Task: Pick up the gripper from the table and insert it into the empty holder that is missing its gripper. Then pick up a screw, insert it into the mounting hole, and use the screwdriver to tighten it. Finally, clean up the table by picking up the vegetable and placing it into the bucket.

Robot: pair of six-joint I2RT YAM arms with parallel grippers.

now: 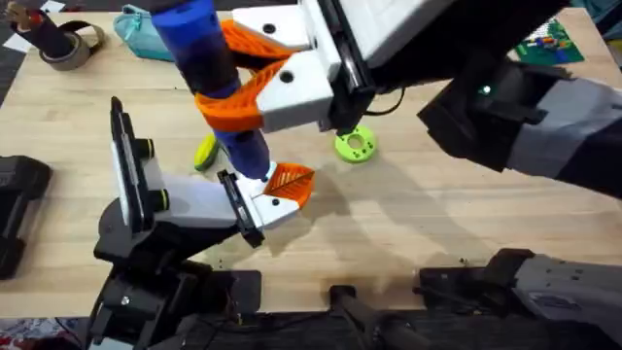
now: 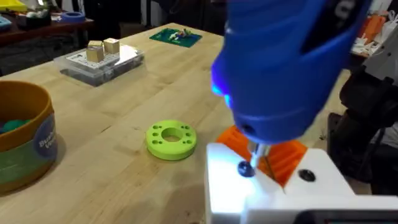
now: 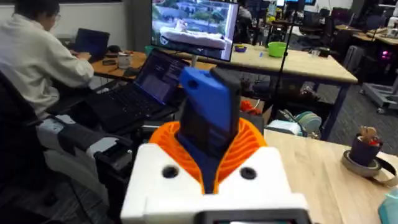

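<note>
right gripper (image 1: 255, 83) sits closest under the overhead cam, white fingers w/ orange pads clamped on the screwdriver (image 1: 209, 68), blue body held between them, thin metal tip pointing down. tip lands on a dark screw (image 2: 245, 168) in the white block w/ orange ribs (image 2: 267, 180) just below. blue glow on the driver's side. left gripper (image 1: 131, 180) just beside that block; can't tell if its fingers are apart or together. vegetable (image 1: 205, 152) on the table (image 1: 437, 224) right next to the driver shaft. green disc (image 1: 355, 145) near the right gripper, other side. bucket (image 2: 23, 134) well off to the side, beyond the disc.
</note>
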